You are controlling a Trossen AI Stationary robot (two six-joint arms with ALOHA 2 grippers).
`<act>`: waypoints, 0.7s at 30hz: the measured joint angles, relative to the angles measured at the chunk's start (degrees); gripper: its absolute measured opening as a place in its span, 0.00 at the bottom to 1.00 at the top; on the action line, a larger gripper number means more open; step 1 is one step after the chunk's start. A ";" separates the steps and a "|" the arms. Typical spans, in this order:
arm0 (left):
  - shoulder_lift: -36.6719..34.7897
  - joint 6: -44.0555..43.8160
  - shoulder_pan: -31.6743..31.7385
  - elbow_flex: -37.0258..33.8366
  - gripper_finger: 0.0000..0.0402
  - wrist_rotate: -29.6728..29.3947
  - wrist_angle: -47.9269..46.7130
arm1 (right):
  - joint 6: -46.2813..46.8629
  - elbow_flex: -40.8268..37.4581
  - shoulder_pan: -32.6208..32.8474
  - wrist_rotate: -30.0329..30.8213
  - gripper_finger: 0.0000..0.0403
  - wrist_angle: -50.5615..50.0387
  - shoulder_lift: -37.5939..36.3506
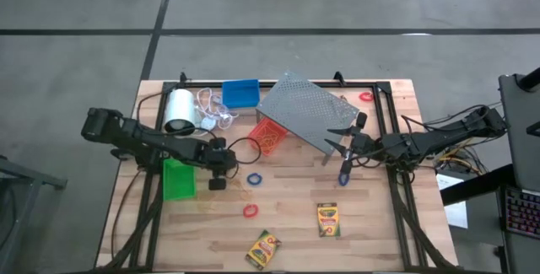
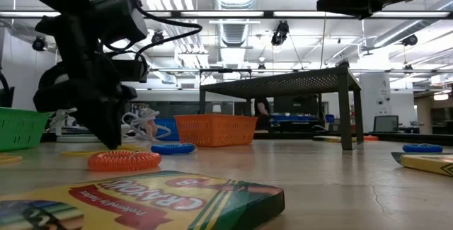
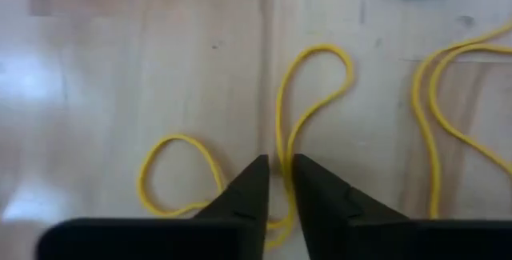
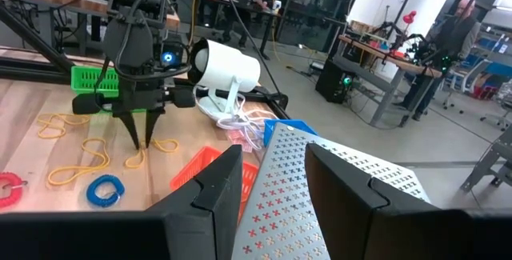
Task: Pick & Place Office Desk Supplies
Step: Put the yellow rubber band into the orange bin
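My left gripper [image 3: 280,184] points down at the table, next to the green bin [image 1: 178,179], and is closing on a thin yellow rubber band [image 4: 148,146]. More yellow bands [image 4: 80,164] lie flat around it. A blue ring [image 1: 254,178] and a red ring [image 1: 250,211] lie just to its right. Two crayon boxes [image 1: 327,220] [image 1: 263,249] lie flat near the table's near edge. The blue bin [image 1: 240,94] and the red-orange bin [image 1: 268,137] stand farther back. My right gripper [image 4: 272,152] hangs open at the right, level, beside the grey rack [image 1: 308,110]. My left gripper is about to pinch one strand of the yellow band [image 3: 279,132] between its two fingertips, coming from above and pointing steeply down. The band's loops lie slack and flat on the table on either side of the fingers.
A white roll with white cord [image 1: 179,110] lies at the back left. The grey perforated rack stands across the middle back, partly over the red-orange bin. Another red ring [image 1: 365,97] lies at the back right, and another blue ring [image 1: 344,177] lies below my right gripper.
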 joint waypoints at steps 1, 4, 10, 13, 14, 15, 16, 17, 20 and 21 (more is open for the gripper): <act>0.00 0.01 0.00 -0.02 0.10 -0.41 0.07 | 0.03 -0.01 0.00 0.00 0.34 0.00 0.00; 0.04 -0.01 0.11 -0.07 0.02 -1.71 0.38 | 0.04 -0.01 0.00 0.00 0.34 0.00 0.00; 0.04 0.03 0.09 -0.07 0.01 -1.97 1.04 | 0.01 -0.02 0.00 0.00 0.34 -0.02 0.00; -0.21 0.09 0.04 0.38 0.01 -2.18 1.39 | 0.10 -0.02 0.00 0.00 0.34 -0.02 0.00; -0.54 0.32 0.04 0.69 0.01 -2.36 1.30 | 0.00 -0.02 0.00 0.00 0.34 -0.01 0.00; -0.92 0.51 0.04 1.14 0.00 -2.55 1.30 | 0.01 -0.02 0.00 0.00 0.34 -0.01 0.00; -1.47 0.56 0.02 1.61 0.00 -2.81 1.27 | 0.11 0.00 0.00 0.00 0.34 0.00 0.00; -2.06 0.65 0.00 2.07 0.00 -2.89 0.89 | 0.12 -0.01 0.02 0.00 0.34 -0.03 0.00; -4.02 0.75 0.00 3.62 0.00 -3.63 0.25 | 0.02 -0.02 0.02 0.00 0.34 -0.02 -0.02; -4.87 0.96 0.00 3.98 0.00 -3.96 0.20 | 0.12 -0.02 0.00 0.00 0.34 0.00 -0.02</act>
